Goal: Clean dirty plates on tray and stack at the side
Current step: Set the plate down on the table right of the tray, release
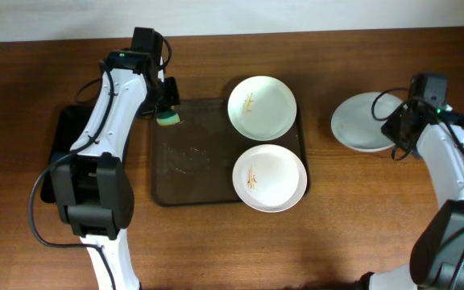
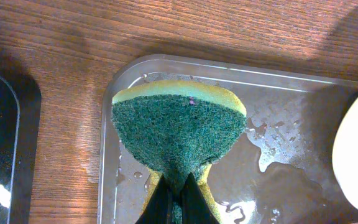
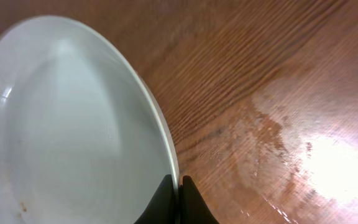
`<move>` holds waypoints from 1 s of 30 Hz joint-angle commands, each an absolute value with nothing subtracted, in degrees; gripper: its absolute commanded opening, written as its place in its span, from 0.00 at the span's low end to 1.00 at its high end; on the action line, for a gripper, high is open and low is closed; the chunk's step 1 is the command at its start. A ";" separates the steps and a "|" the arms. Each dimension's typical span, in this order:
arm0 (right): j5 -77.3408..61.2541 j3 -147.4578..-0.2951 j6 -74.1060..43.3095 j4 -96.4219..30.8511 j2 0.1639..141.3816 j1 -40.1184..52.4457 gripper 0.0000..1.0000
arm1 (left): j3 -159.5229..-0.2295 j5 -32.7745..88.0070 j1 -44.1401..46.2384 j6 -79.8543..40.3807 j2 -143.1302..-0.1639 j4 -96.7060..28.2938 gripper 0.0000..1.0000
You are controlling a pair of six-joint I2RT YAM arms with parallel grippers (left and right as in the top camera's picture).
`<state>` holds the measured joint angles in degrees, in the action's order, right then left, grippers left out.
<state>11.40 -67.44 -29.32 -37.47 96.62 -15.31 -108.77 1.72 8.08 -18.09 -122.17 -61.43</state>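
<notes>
The brown tray (image 1: 184,181) lies mid-table with water on its floor. Two white plates with orange-brown smears sit on its right side, one at the back (image 1: 263,106) and one at the front (image 1: 270,178). My left gripper (image 1: 168,110) is shut on a green and yellow sponge (image 2: 178,129) over the tray's back left corner (image 2: 135,68). A third, faintly bluish plate (image 1: 365,122) is held tilted above the table to the right of the tray. My right gripper (image 1: 399,135) is shut on this plate's right rim (image 3: 166,134).
A smaller black tray (image 1: 59,141) lies at the left of the brown tray, partly under my left arm; its edge shows in the left wrist view (image 2: 8,143). A wet patch (image 3: 278,143) marks the wood beside the third plate.
</notes>
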 commanded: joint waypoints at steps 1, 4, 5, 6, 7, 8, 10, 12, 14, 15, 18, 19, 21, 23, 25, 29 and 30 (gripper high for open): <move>9.65 -62.78 -28.51 -33.30 98.15 -15.57 0.04 | -109.45 1.74 8.19 -18.37 -121.93 -61.14 0.01; 9.61 -60.93 -28.51 -31.03 98.74 -15.57 0.27 | -109.45 1.74 8.19 -18.37 -121.93 -61.14 0.01; 9.32 -60.93 -28.51 -31.03 98.74 -15.55 0.63 | -109.45 1.74 8.19 -18.37 -121.93 -61.12 0.01; 6.81 -61.36 -28.36 -31.40 98.43 -15.55 0.78 | -109.45 1.74 8.19 -18.37 -121.93 -61.10 0.01; 3.84 -62.22 -26.68 -32.38 98.00 -15.55 0.83 | -109.45 1.74 8.19 -18.37 -121.93 -60.97 0.01; 0.51 -63.92 -24.99 -34.41 97.06 -15.44 0.84 | -109.45 1.74 8.19 -18.37 -121.93 -60.86 0.01; -3.75 -67.72 -22.59 -39.18 94.54 -14.33 0.84 | -109.45 1.74 8.19 -18.37 -121.93 -60.53 0.01; -8.78 -71.83 -21.21 -45.43 90.56 -10.98 0.83 | -109.45 1.74 8.19 -18.37 -121.93 -60.47 0.01; -11.20 -71.96 -21.28 -47.33 89.62 -8.71 0.83 | -109.45 1.74 8.19 -18.37 -121.93 -60.49 0.01; -12.69 -71.90 -21.28 -48.73 89.76 -7.33 0.82 | -109.45 1.74 8.19 -18.37 -121.93 -60.49 0.01; -13.52 -71.53 -21.45 -53.10 91.70 -2.90 0.72 | -109.45 1.74 8.19 -18.37 -121.93 -60.51 0.01; -13.50 -71.37 -21.45 -53.95 92.55 -1.63 0.69 | -109.45 1.74 8.19 -18.37 -121.93 -60.51 0.01; -12.69 -70.17 -23.11 -54.22 94.70 1.37 0.63 | -109.45 1.72 8.19 -18.37 -121.93 -60.49 0.00; -12.21 -68.88 -24.47 -53.28 96.55 3.31 0.57 | -109.45 1.72 8.19 -18.39 -121.93 -60.49 0.01; -12.25 -67.55 -24.49 -52.03 98.78 5.67 0.55 | -109.43 1.72 8.19 -18.37 -121.93 -60.49 0.01; -10.37 -67.40 -24.16 -51.22 101.75 9.85 0.47 | -109.45 1.08 8.19 -18.37 -121.93 -60.49 0.01; -9.37 -67.40 -24.16 -50.98 102.15 10.66 0.46 | -109.45 1.08 8.19 -18.39 -121.93 -60.49 0.01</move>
